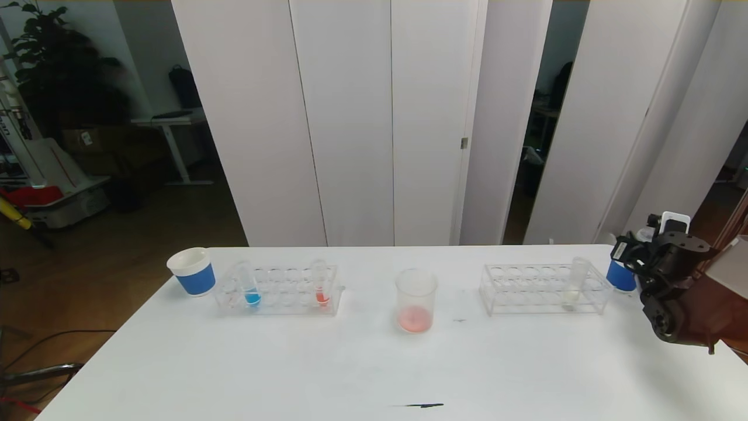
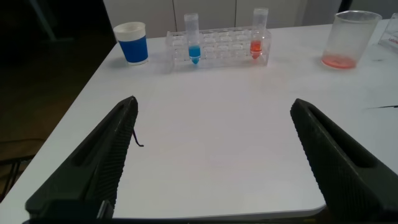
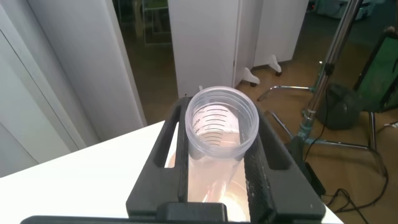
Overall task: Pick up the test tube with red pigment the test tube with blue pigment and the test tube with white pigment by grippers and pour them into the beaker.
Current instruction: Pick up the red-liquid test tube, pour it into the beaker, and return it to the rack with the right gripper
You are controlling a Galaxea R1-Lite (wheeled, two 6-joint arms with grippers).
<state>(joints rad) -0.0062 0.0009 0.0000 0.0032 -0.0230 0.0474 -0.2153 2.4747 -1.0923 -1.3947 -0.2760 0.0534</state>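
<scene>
White table point(image 1: 327, 362), partition panels behind. Right gripper point(image 3: 217, 168) is clamped on an empty clear tube point(image 3: 222, 121), at frame right. Clear flared beaker point(image 1: 415, 301) with pink residue sits centre, leftward of it. Left gripper point(image 2: 214, 155) is spread wide, empty.

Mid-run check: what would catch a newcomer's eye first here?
The red pool in the beaker at mid-table stands out, with a blue tube and an orange-red tube upright in the rack to its left. At the right edge, the right gripper is shut on a clear tube, seen mouth-on. The left gripper hangs open over the near left.
</scene>
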